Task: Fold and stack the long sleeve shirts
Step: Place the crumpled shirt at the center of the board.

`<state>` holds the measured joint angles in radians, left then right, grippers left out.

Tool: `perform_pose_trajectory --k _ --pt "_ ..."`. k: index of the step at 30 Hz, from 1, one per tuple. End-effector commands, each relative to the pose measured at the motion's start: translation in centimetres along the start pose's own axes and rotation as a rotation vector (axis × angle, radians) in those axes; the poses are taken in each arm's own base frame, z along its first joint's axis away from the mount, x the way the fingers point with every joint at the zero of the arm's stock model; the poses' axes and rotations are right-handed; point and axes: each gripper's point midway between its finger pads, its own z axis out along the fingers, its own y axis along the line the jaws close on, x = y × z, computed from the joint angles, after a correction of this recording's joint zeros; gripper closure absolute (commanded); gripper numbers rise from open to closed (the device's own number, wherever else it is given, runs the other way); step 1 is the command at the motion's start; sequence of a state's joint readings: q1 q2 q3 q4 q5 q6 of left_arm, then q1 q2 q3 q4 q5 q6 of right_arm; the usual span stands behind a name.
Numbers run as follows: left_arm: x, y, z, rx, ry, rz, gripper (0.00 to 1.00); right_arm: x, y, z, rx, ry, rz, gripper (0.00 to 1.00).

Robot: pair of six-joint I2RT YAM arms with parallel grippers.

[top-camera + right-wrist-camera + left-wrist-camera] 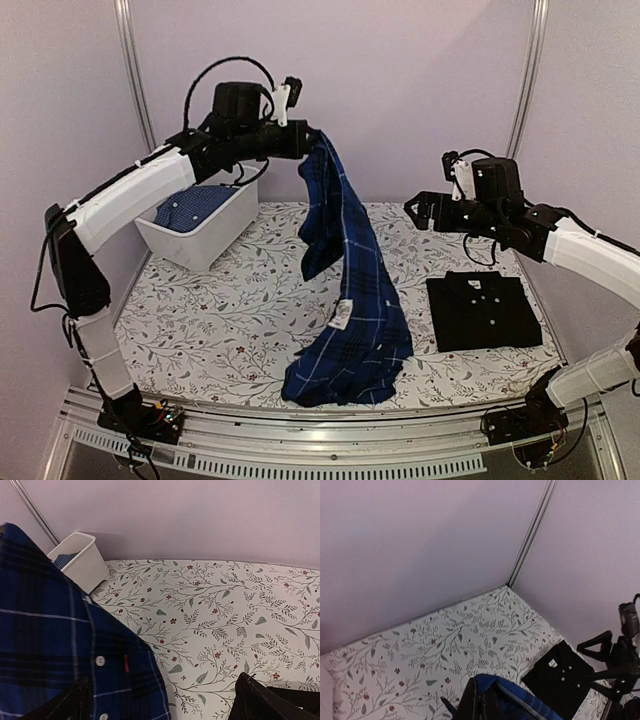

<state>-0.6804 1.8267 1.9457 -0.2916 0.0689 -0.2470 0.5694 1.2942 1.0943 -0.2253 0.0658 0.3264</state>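
Holds plaid shirt (350,290) aloft in clamped left tool (303,142), hem pooled on worktop (240,300) beside folded black shirt (482,310); likely spreading-out step, next needing right tool (425,211), spread and empty, to catch a free corner.

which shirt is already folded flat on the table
The black shirt, lying folded at the right of the table. The plaid shirt hangs unfolded from the left end effector, its lower end bunched on the table.
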Motion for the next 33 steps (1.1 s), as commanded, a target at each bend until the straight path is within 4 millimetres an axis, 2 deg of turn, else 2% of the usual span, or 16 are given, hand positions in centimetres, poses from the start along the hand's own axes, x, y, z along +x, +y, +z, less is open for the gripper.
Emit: perform_pose_trajectory --k 1,3,4,5,7,8,10,14,16,18,21,26,28,30,31,33 --pt "20.7 5.6 3.7 0.023 0.535 -0.388 0.98 3.3 1.1 1.2 -0.088 0.115 -0.029 0.01" --pt "24.3 7.2 3.6 -0.018 0.591 -0.419 0.85 4.7 2.0 1.7 -0.134 0.167 -0.042 0.01" --pt "25.2 7.9 3.4 -0.043 0.598 -0.414 0.74 5.8 2.2 2.1 -0.142 0.199 -0.047 0.01" --pt "25.5 8.2 3.2 -0.057 0.595 -0.404 0.7 6.8 2.7 2.2 -0.151 0.225 -0.057 0.01" --pt "25.8 8.8 2.8 -0.08 0.589 -0.397 0.64 9.0 3.8 2.3 -0.164 0.271 -0.09 0.01" --pt "25.8 9.1 2.5 -0.098 0.59 -0.4 0.57 10.2 4.4 2.2 -0.175 0.292 -0.106 0.01" --pt "25.6 9.7 1.5 -0.141 0.579 -0.388 0.36 12.4 5.8 1.8 -0.207 0.335 -0.133 0.01" --pt "24.6 10.2 -1.4 -0.201 0.532 -0.371 0.14 16.5 8.1 0.9 -0.227 0.417 -0.172 0.01" --pt "24.7 10.1 -3.1 -0.218 0.525 -0.373 0.11 17.7 9.0 0.8 -0.227 0.444 -0.188 0.02" --pt "25.5 9.9 -4.6 -0.223 0.534 -0.392 0.1 18.0 10.8 1.1 -0.239 0.457 -0.209 0.02" --pt "27.3 9.6 -6.6 -0.218 0.546 -0.433 0.11 17.6 14.6 1.7 -0.263 0.453 -0.252 0.03" --pt "29.0 10.3 -9.3 -0.222 0.534 -0.517 0.12 19.9 21.0 3.8 -0.297 0.518 -0.314 0.03" --pt "29.4 10.6 -10.2 -0.229 0.528 -0.535 0.12 21.0 23.3 4.3 -0.305 0.547 -0.324 0.03" --pt "29.6 10.9 -10.9 -0.237 0.519 -0.544 0.12 23.4 24.6 5.3 -0.281 0.61 -0.35 0.03" --pt "29.8 11.1 -11.3 -0.244 0.519 -0.55 0.12 23.9 25.4 5.5 -0.276 0.626 -0.355 0.03" --pt "30.1 11.4 -11.8 -0.254 0.517 -0.559 0.12 26.4 25.4 6.9 -0.23 0.686 -0.363 0.03"
